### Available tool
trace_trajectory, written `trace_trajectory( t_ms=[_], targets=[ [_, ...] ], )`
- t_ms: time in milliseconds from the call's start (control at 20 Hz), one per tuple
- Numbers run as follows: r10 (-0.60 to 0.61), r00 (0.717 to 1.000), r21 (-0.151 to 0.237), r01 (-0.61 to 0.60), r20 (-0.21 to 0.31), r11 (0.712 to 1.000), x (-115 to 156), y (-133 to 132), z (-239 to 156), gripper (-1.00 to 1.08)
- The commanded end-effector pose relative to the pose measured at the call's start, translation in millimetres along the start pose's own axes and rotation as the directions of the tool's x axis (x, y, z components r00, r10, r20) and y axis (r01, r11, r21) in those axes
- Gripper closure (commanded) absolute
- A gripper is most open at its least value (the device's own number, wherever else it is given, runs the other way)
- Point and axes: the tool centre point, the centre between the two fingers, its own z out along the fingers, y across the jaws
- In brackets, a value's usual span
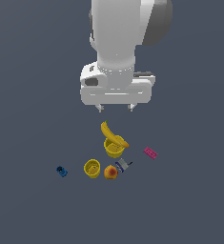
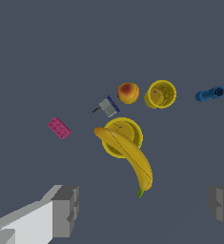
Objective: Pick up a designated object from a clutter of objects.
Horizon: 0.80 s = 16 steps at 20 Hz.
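Observation:
The small yellow cup [image 1: 92, 167] stands upright with its open top, beside the orange-red fruit [image 1: 110, 172]. In the wrist view the small cup [image 2: 161, 94] lies between the fruit [image 2: 128, 92] and the blue piece [image 2: 209, 93]. The larger yellow cup [image 1: 113, 149] has the banana [image 1: 111, 132] lying across its rim; both show in the wrist view, cup [image 2: 127, 129] and banana [image 2: 131, 159]. My gripper [image 1: 116, 109] hangs open and empty well above the clutter, roughly over the banana. Its grey fingers [image 2: 66, 209] frame the wrist view, gripper [image 2: 144, 209].
A pink flat brick [image 1: 150, 152] lies at the exterior view's right of the cluster, also in the wrist view [image 2: 59, 127]. A grey-blue clamp-like piece [image 1: 124, 165] sits by the fruit, also in the wrist view [image 2: 107, 106]. The blue piece [image 1: 61, 171] lies apart at the exterior view's left.

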Motion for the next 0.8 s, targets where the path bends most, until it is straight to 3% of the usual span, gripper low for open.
trace_trajectory(
  t_ms=[0,400,750],
  targets=[
    [0.028,1.000,0.002,-0.028,0.000,1.000,6,3,7,-0.92],
    [0.186,0.982,0.008,-0.186,-0.003,0.982,40,23,46,-0.92],
    [0.379,0.925,0.007,-0.379,-0.007,0.925,76,52,102,-0.92]
  ],
)
